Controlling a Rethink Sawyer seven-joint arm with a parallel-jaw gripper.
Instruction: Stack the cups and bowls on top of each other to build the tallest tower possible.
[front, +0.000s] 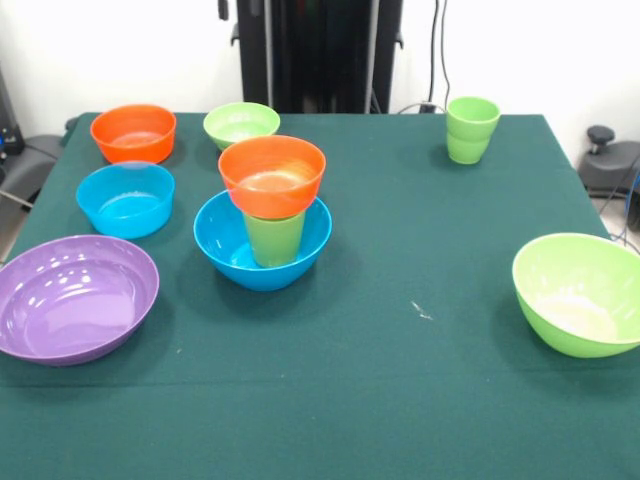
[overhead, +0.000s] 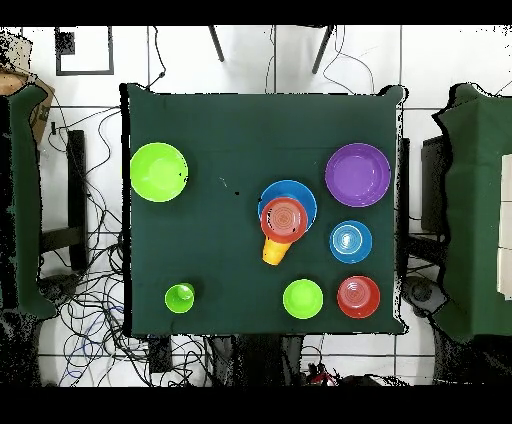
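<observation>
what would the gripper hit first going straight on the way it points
The gripper shows in neither view, so its line cannot be told. Straight down over the tower, it would likely meet the orange bowl on top first.

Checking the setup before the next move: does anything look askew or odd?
Only the tower: the orange bowl sits on a green cup narrower than itself, standing in the blue bowl. It looks level but top-heavy. Nothing spilled or damaged.

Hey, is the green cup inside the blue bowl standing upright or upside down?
Upright: the green cup narrows toward the blue bowl's floor, and an orange bowl sits on its wide end.
</observation>
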